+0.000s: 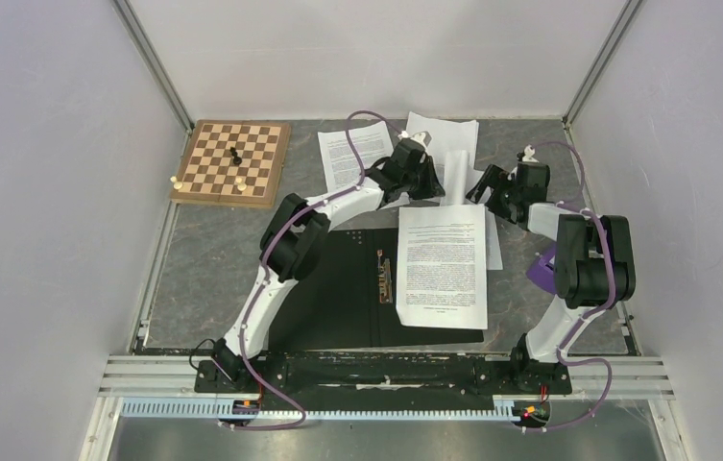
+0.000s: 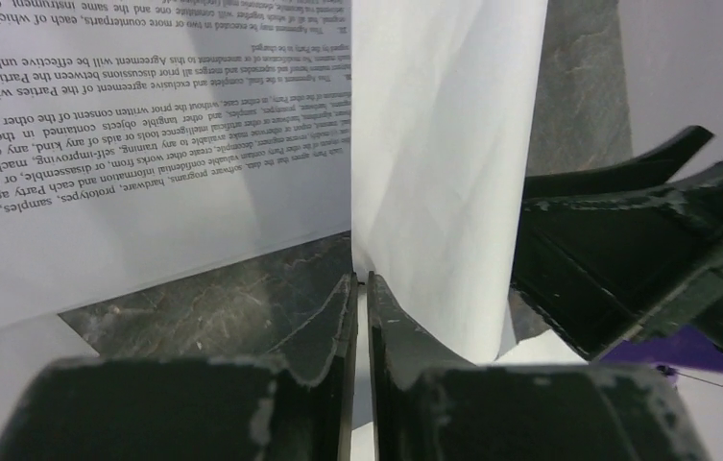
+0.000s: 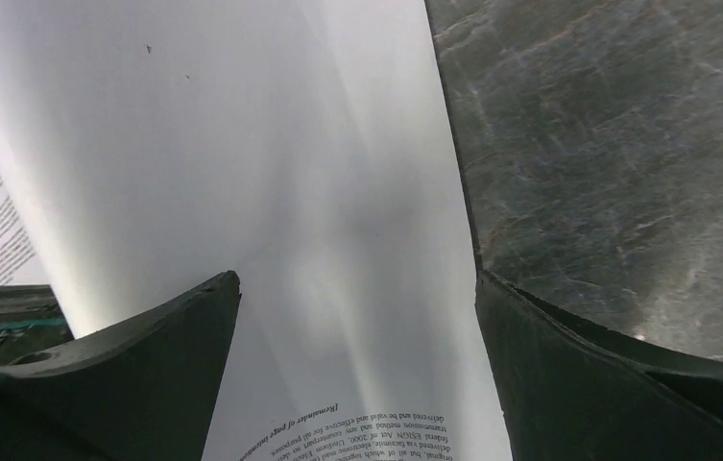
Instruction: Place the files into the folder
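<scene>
The folder lies open near the front, black inner faces up. One printed sheet lies on its right half. A second sheet lies flat on the table at the back; it also shows in the left wrist view. My left gripper is shut on the edge of a third sheet, which curls upward. My right gripper is open, its jaws wide apart over that curled sheet, just right of the left gripper.
A wooden chessboard with a few pieces sits at the back left. A purple flat thing lies under the right arm. White walls close in the dark stone tabletop on three sides.
</scene>
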`<state>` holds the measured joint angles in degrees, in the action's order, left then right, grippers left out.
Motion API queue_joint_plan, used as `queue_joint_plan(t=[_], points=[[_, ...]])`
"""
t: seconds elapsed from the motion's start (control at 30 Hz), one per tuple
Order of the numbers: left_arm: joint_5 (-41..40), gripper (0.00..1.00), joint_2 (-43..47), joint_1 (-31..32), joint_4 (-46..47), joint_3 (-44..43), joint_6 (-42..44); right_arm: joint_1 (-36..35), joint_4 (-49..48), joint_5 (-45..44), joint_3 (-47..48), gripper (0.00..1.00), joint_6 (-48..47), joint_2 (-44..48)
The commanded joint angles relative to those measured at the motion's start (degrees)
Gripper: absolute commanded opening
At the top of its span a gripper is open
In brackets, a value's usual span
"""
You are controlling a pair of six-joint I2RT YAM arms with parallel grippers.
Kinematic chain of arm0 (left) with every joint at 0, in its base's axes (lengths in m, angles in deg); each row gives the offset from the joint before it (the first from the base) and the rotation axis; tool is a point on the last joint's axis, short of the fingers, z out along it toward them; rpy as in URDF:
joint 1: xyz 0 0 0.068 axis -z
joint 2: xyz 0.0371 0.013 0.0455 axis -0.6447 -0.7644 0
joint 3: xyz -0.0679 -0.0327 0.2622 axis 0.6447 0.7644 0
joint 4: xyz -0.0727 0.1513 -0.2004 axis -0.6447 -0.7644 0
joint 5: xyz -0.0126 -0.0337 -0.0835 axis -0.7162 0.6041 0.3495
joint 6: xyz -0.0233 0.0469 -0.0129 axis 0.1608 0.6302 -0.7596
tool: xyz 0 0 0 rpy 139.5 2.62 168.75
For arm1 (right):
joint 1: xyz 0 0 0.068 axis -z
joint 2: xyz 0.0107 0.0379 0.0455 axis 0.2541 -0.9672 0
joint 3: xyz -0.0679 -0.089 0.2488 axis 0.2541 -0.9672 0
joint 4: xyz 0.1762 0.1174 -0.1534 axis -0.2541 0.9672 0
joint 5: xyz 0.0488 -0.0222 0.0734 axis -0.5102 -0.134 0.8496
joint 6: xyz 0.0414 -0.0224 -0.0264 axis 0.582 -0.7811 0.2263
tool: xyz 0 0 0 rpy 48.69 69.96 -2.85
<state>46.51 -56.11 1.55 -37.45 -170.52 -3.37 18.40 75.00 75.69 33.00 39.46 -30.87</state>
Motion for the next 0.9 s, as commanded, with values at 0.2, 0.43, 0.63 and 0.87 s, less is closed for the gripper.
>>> queue_joint_plan(t=[0.2,0.43,0.63,0.87], points=[[-1.5,0.07,14.3,-1.2,4.8,11.4,2.4,-1.8,-1.6,7.6,3.0,0.96,0.8,2.5],[-4.3,0.03,22.0,-1.3,6.5,26.0,2.4,-3.4,-1.3,4.6,-4.9,0.95,0.3,9.1],[-6.5,0.02,26.1,-1.3,6.1,34.2,3.6,-6.7,0.1,0.2,-12.1,0.94,-1.4,15.9],[-1.4,0.32,23.3,-1.2,3.6,29.6,6.1,-5.6,4.2,-13.3,-3.9,0.98,-5.1,13.2]])
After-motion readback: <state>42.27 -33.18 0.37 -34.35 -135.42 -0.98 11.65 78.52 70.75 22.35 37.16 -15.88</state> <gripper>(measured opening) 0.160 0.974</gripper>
